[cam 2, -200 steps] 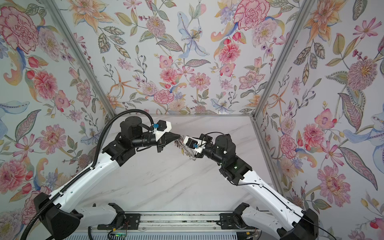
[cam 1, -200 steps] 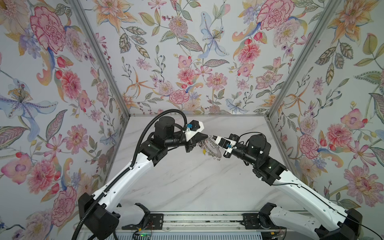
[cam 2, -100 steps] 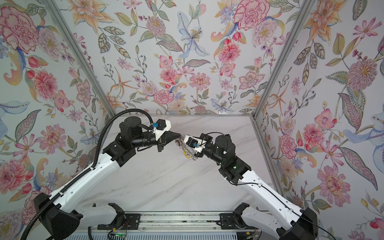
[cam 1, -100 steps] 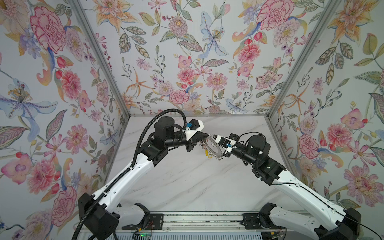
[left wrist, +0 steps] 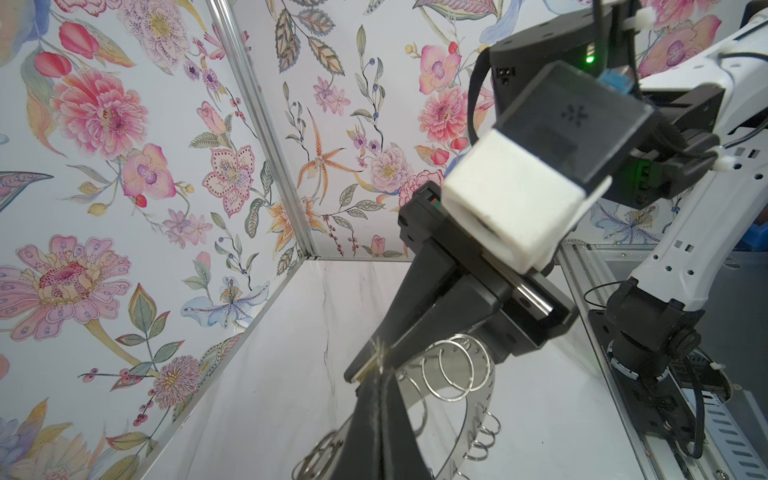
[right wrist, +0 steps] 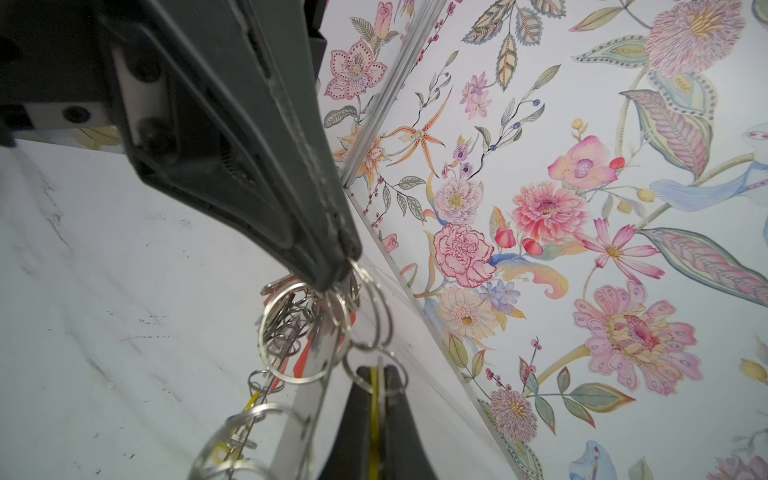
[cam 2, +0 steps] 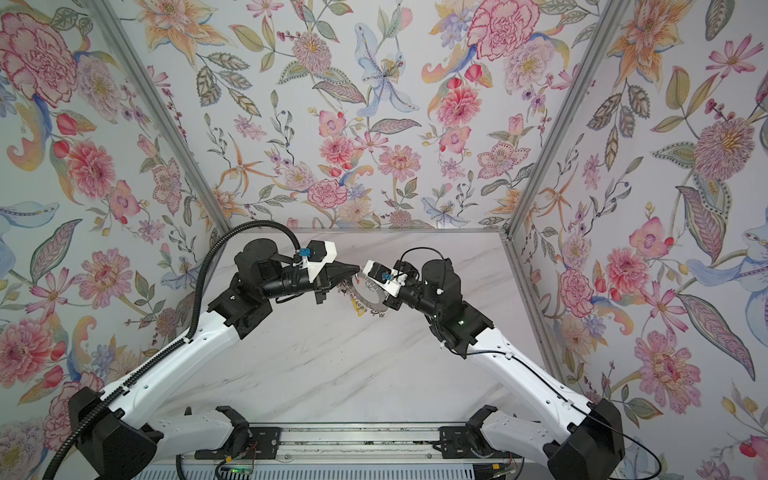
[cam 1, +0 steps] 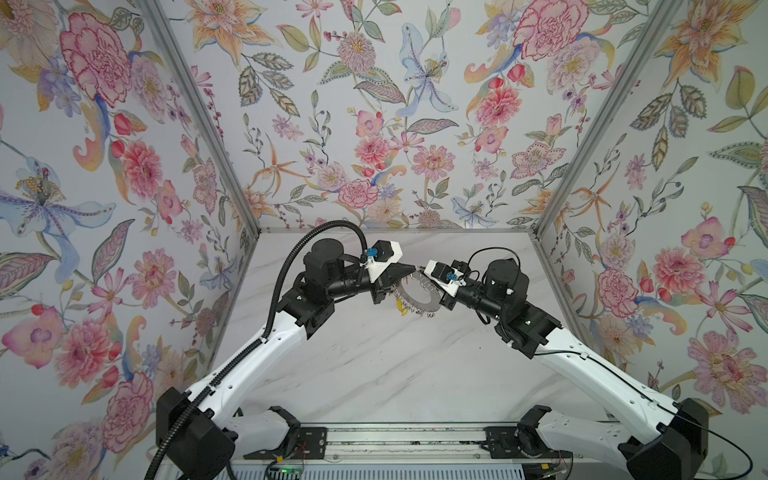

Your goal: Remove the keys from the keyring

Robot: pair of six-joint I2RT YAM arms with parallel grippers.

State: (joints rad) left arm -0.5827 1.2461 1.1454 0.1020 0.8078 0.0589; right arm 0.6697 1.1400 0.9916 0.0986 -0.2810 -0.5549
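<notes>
The keyring (cam 1: 419,297), a flat grey disc fringed with wire loops, hangs above the table between both grippers. My left gripper (left wrist: 380,374) is shut on one of its wire loops (right wrist: 349,286). Tip to tip with it, my right gripper (right wrist: 377,372) is shut on a key with a yellow tag (right wrist: 375,399), and a loop circles its fingertips. More keys hang under the disc: red tags (right wrist: 307,357) and a yellow one (cam 1: 400,306). In both top views the grippers meet at the disc's far edge (cam 2: 360,270).
The white marble table (cam 1: 374,365) lies below, with floral walls on three sides. A metal rail (cam 1: 399,440) with both arm bases runs along the near edge.
The keyring has shifted only slightly between the grippers. Both grippers stay shut and the arms have hardly moved.
</notes>
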